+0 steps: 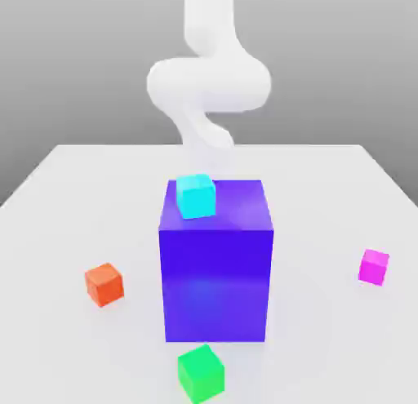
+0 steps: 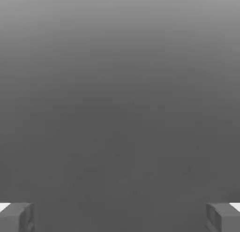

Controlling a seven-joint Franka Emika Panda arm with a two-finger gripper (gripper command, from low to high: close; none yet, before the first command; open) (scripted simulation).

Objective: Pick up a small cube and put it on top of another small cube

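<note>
On the white counter (image 1: 73,190), exterior view: the small magenta cube (image 1: 374,266) rests alone near 3 o'clock of the big blue-violet cube (image 1: 216,259), well apart from it and untouched; no lift has begun, so grasp, carry and stacking all remain. A cyan cube (image 1: 196,195) sits on the big cube's top, at its 10 o'clock corner. An orange-red cube (image 1: 104,283) lies toward 9 o'clock, a green cube (image 1: 201,372) at 6 o'clock. The white arm (image 1: 208,80) rises at 12 o'clock, behind the big cube, which likely stands between it and the nearer cubes. Hand view: the hand (image 2: 120,217) is spread wide, one finger (image 2: 16,216) at each side, nothing between them.
</note>
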